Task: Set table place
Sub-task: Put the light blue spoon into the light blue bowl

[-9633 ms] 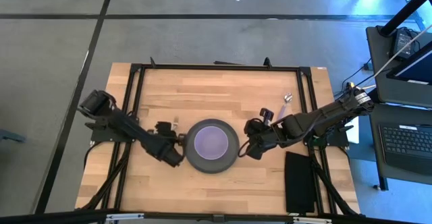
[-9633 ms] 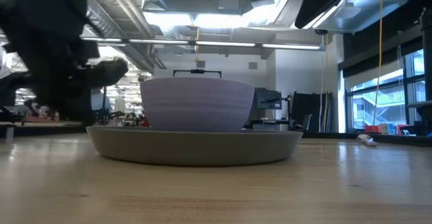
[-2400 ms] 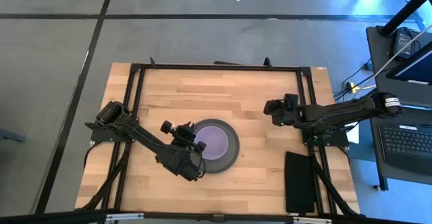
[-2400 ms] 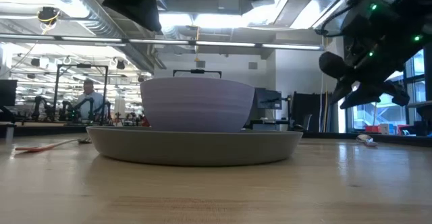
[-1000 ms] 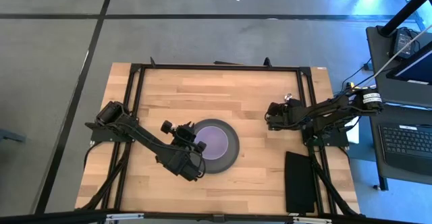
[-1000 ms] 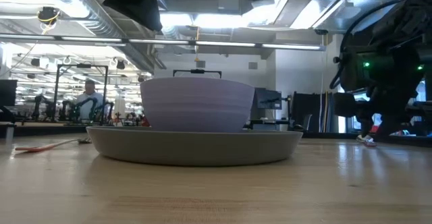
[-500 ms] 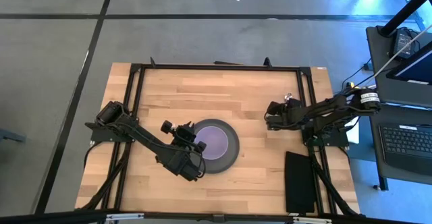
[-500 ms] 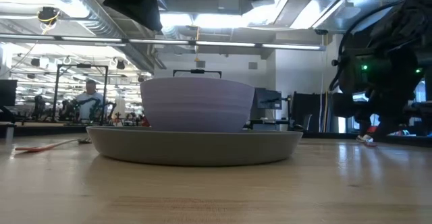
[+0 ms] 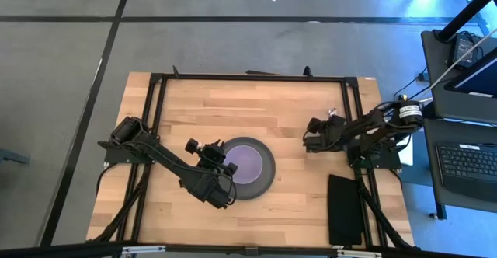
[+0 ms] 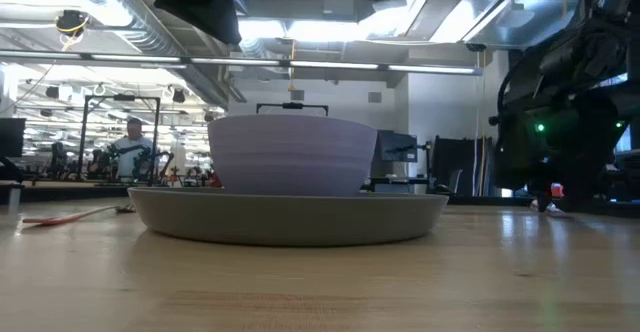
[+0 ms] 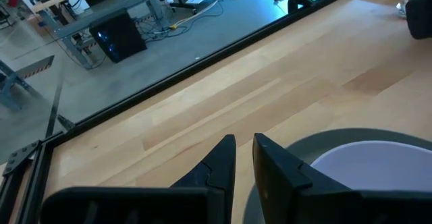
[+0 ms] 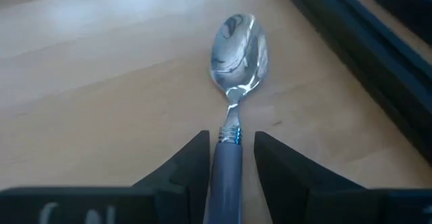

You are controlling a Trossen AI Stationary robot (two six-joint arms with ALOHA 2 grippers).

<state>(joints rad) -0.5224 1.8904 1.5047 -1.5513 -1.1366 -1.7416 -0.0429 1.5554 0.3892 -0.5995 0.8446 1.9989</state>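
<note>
Two fingers (image 12: 192, 158) of the right gripper (image 12: 229, 158) are straddling the spoon (image 12: 236, 55) handle on the table (image 12: 101, 82), not visibly clamped.

Right gripper (image 9: 311, 143): now low over the wooden table's right side, fingers astride the lilac-handled metal spoon (image 12: 233, 69); earlier it hovered beside the plate.
Left gripper (image 11: 241, 158): raised higher above the plate's left edge.

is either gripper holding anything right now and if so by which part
The right gripper straddles the spoon at its handle on the table; whether it grips is unclear. The left gripper holds nothing.
</note>
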